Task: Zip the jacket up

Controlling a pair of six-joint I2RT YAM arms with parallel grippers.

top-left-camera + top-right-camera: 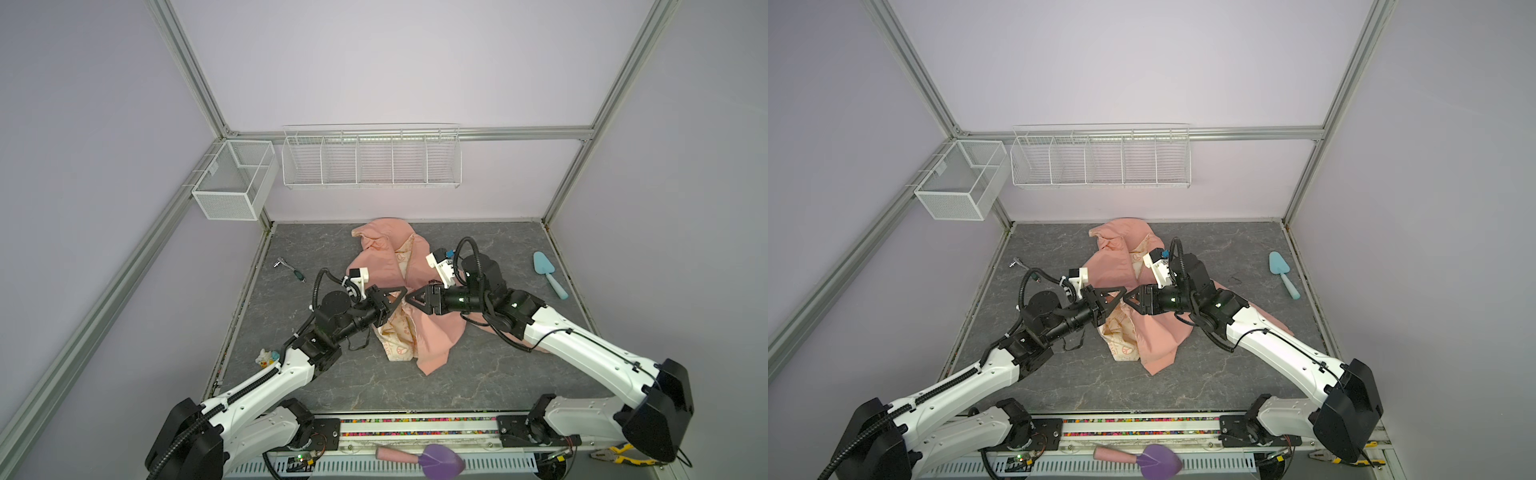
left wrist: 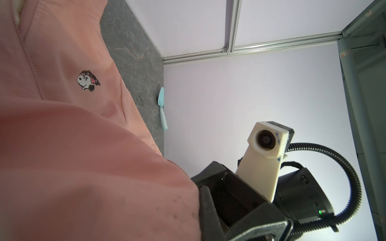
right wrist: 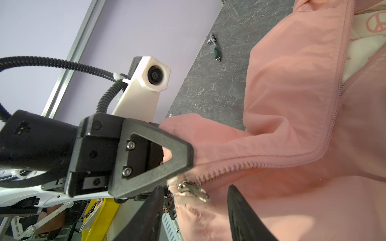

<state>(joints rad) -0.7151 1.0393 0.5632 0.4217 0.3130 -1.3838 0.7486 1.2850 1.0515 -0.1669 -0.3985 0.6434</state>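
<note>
Here, the left gripper (image 3: 183, 154) is clamped on a fold of the jacket (image 3: 282, 94) just beside the low end of its zip. Pink cloth bulges through the frame of the one finger (image 3: 158, 144) that shows; its partner is hidden behind. Facing it, the right gripper (image 3: 195, 187) has its two dark fingers (image 3: 242, 215) parted, with the metal zipper pull (image 3: 192, 191) in the gap by their tips. Whether either finger touches the pull cannot be made out, and both are cut off by the picture's edge.

From the pull, a line of zip teeth (image 3: 240, 165) follows the pink edge and bends toward a gap showing cream lining (image 3: 373, 23) printed with peace signs. Whether the teeth are meshed is hard to tell. In both top views the grippers meet tip to tip over the jacket's middle, hiding the zip there. The left wrist view shows none of its own fingers: blurred pink cloth fills the near field, with the cartoon badge (image 2: 87, 81) sharp beyond it.

The jacket lies crumpled at the centre of the grey marbled table (image 1: 498, 374), one end near the back wall (image 1: 395, 83), one side passing beneath the right arm (image 1: 582, 345). A blue scoop (image 1: 548, 270) lies well apart on the right and a small green-handled tool (image 1: 291, 269) on the left. A small toy (image 1: 268, 357) is half hidden by the left arm (image 1: 270, 378).
</note>
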